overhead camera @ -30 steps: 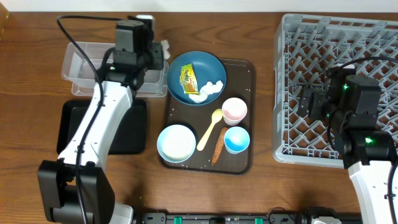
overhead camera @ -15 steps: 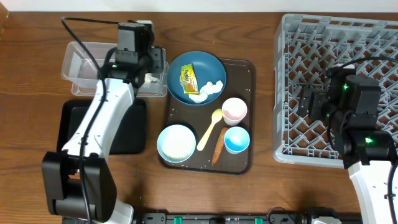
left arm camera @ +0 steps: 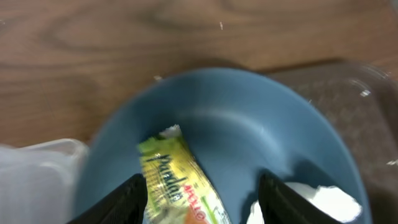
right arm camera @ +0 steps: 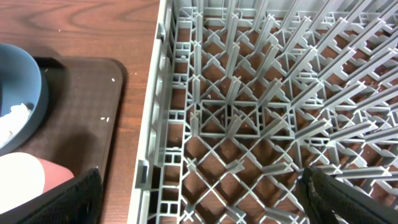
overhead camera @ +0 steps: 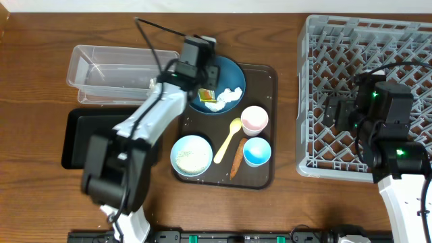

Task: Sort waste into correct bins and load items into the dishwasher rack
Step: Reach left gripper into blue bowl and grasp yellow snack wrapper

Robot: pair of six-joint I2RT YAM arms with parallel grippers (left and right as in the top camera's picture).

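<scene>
The left gripper (left arm camera: 202, 199) is shown just above the dark blue plate (left arm camera: 249, 124), jaws partly open. The yellow-green wrapper (left arm camera: 171, 177) is seen lying on the plate between them, with white tissue (overhead camera: 229, 96) beside it. The right gripper (right arm camera: 214, 199) is held over the grey dishwasher rack (right arm camera: 249, 93), jaws likewise apart.

Overhead view: straight down, far off, whole table (overhead camera: 40, 196) in frame. Left wrist view: very close, looking down into the plate (left arm camera: 249, 143), table across the upper frame. Right wrist view: close, looking down into the rack (right arm camera: 249, 118). The plate shows at its left edge and is shared with both other views.
</scene>
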